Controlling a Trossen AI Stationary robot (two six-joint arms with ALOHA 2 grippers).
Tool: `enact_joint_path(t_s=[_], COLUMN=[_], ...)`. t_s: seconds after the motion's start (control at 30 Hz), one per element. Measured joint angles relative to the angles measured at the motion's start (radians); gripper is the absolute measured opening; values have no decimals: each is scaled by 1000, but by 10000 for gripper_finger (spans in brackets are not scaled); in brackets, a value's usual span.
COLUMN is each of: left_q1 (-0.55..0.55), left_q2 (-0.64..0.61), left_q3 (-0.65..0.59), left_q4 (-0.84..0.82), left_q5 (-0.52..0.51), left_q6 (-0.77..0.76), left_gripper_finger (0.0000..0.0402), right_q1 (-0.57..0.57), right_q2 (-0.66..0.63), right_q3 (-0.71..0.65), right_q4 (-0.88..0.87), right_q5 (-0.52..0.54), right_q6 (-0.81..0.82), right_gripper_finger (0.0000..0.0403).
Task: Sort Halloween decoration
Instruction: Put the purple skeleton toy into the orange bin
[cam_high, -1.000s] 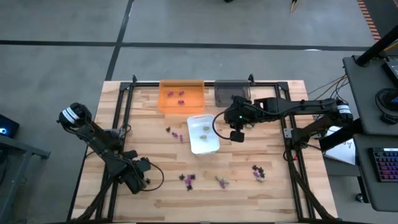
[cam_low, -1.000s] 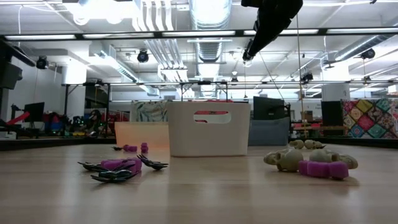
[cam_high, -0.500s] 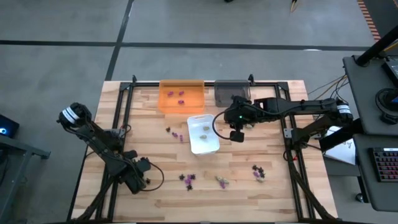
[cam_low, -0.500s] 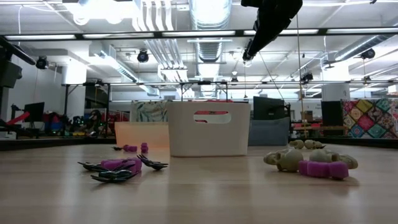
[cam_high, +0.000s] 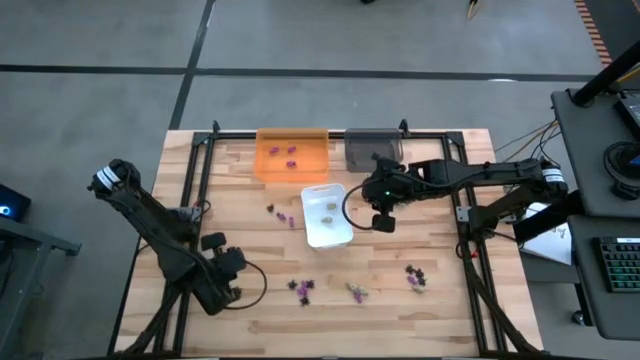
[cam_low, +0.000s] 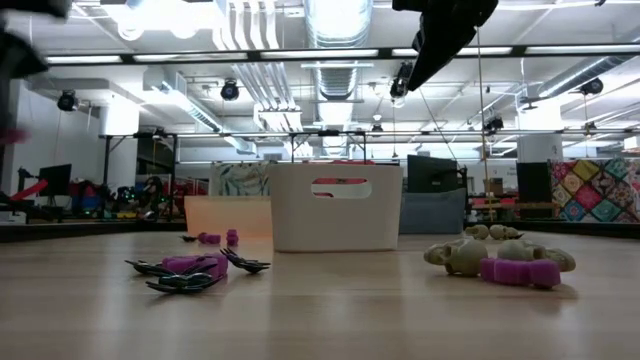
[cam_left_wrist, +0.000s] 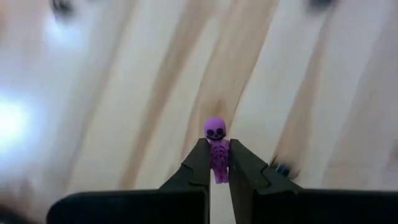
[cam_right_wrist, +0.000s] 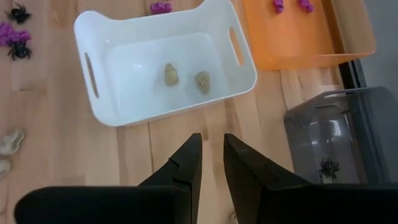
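Sorting is partly done: the left end effector (cam_left_wrist: 216, 174) pinches a tiny purple plastic skeleton (cam_left_wrist: 216, 148); several pieces seemingly remain near the desk's (cam_high: 250, 195) front edge; the right end effector (cam_right_wrist: 210, 163), slightly parted, holds nothing.

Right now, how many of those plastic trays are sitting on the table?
3. The orange tray sits at the table's far edge, the grey tray right beside it, and the white tray stands nearer the middle. None seem hidden.

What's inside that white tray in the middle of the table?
Two pale beige pieces lie side by side on the floor of the white tray. Nothing else shows inside; the right wrist view sees its whole floor.
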Motion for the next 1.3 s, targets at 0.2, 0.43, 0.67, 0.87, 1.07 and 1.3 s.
enact_joint_path(t_s=[0.2,0.43,0.67,0.87,1.07,1.3], left_q1=[59,150,321,569,856,1143], left_q2=[-61,-153,-237,-253,-209,-96], left_q3=[115,171,137,124,124,124], left_q4=[7,83,154,242,367,537], left_q5=[-204,-299,-279,-159,85,274], left_q6=[236,558,800,1015,1281,1474], left_gripper_finger=[0,0,0,0,0,0], right_q1=[60,153,209,219,219,219], right_q2=[-3,-38,-104,-139,-136,-135], right_q3=[-7,-89,-218,-290,-301,-301], right_q4=[-9,58,198,313,334,334], right_q5=[0,0,0,8,18,19], right_q6=[22,68,153,210,209,219], right_gripper_finger=[59,59,59,59,59,59])
